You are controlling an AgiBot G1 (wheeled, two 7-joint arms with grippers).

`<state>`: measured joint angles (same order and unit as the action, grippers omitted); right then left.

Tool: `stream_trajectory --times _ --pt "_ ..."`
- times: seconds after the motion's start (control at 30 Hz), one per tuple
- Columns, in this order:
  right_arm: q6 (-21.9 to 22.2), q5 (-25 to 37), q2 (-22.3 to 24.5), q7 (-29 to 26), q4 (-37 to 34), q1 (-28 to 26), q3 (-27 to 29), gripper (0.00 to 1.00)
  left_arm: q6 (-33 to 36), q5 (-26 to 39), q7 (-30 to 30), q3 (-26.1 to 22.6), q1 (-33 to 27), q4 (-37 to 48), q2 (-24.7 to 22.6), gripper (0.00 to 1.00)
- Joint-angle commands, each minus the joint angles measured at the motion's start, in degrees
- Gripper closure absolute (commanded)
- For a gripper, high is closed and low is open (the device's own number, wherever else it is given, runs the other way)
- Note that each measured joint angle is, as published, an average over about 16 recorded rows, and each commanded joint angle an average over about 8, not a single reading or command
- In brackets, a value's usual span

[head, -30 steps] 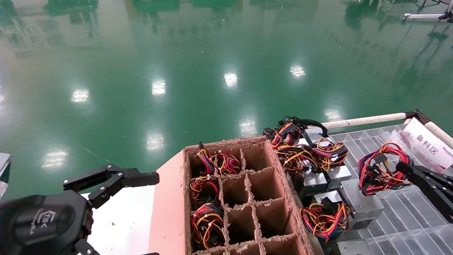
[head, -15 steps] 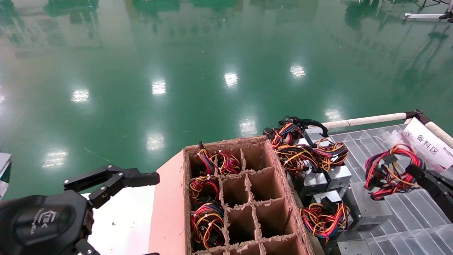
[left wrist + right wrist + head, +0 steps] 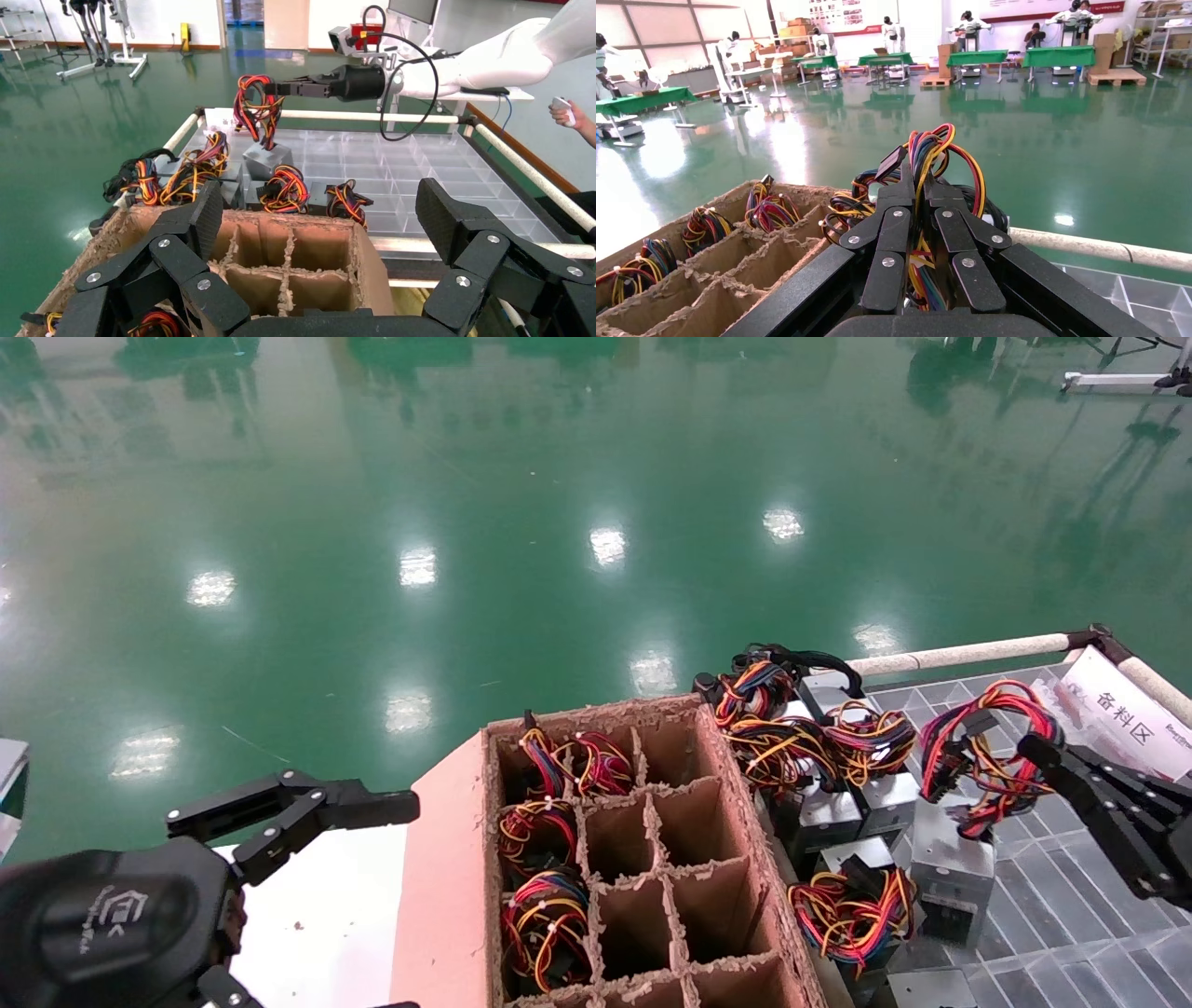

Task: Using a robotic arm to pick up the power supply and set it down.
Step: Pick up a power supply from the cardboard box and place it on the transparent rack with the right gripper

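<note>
The power supply is a silver-grey metal box hanging tilted under its looped red, yellow and black wires, over the clear tray at the right. I cannot tell whether it touches the tray. My right gripper is shut on that wire loop, and the right wrist view shows the wires pinched in the right gripper. From the left wrist the power supply shows below the right gripper. My left gripper stays open and empty at the lower left, near the cardboard box; it fills the foreground as the left gripper.
A brown cardboard divider box stands in the middle with wire bundles in its left cells. Several other power supplies crowd between it and the clear compartment tray. A padded rail and a white label border the tray.
The right gripper first drifted right with the wire loop, then rose and swung left toward the other supplies. The metal box tipped up on end beneath it. The left arm stayed still.
</note>
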<state>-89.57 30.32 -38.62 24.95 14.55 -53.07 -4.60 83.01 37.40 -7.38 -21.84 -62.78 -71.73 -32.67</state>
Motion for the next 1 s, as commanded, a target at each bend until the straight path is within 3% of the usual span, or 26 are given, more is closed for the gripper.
stream_trajectory --times 0.03,0.47,1.0 --pt "0.09 0.5 -0.45 0.46 -0.56 -0.81 -0.4 1.0 0.0 0.0 0.0 0.0 0.0 0.0 0.0 0.0" --pt "-0.21 -0.18 -2.52 4.07 -4.87 -0.98 -0.28 1.0 0.0 0.0 0.0 0.0 0.0 0.0 0.0 0.0" --pt "0.52 -8.85 -5.5 5.11 -7.17 2.18 5.11 1.0 0.0 0.0 0.0 -0.01 0.0 0.0 0.0 0.0"
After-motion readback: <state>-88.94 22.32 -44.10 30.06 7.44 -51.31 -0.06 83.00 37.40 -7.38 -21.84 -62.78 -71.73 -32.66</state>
